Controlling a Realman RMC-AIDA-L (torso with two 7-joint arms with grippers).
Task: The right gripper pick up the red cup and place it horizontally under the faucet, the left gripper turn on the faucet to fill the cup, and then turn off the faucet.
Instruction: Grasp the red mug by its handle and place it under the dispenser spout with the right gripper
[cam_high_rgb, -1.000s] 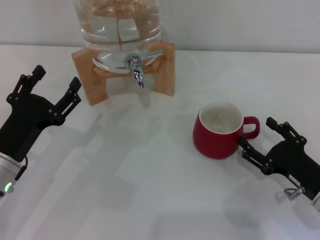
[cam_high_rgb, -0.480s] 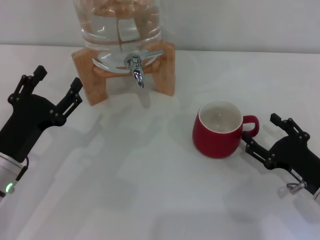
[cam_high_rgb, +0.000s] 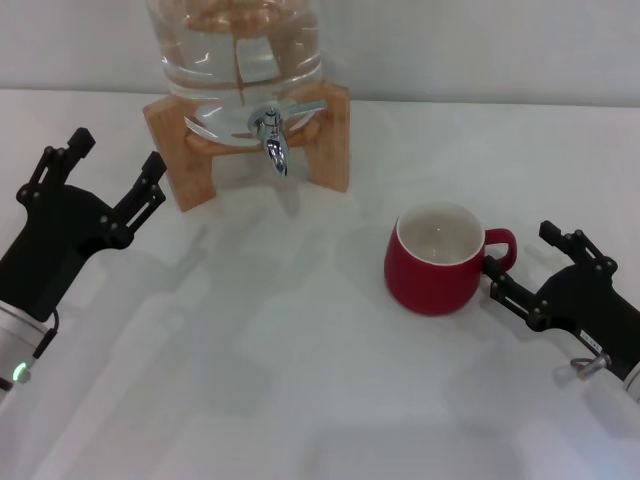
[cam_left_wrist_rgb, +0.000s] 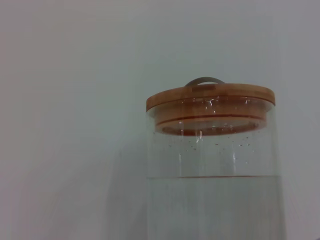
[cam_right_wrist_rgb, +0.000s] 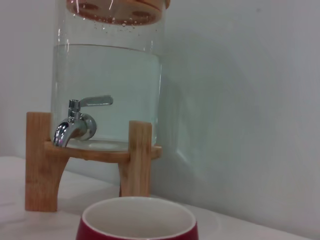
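The red cup (cam_high_rgb: 438, 262) at lower right looks like glazed ceramic, glossy outside, cream within. The faucet (cam_high_rgb: 272, 137) is polished, mirror-bright metal on a clear glass jar (cam_high_rgb: 235, 45) with a smooth wooden stand (cam_high_rgb: 180, 150) and wooden lid (cam_left_wrist_rgb: 210, 95). The tabletop (cam_high_rgb: 300, 350) is white, faintly sheened.

right hand (cam_high_rgb: 517, 262) drawn slightly back, red cup (cam_high_rgb: 437, 259) nudged slightly left

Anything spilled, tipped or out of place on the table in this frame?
Nothing stands out. The red cup stands upright and empty, away from the faucet, which is not running. The right gripper is open beside the cup's handle; the left gripper is open, off to the jar's side. No water shows on the table.
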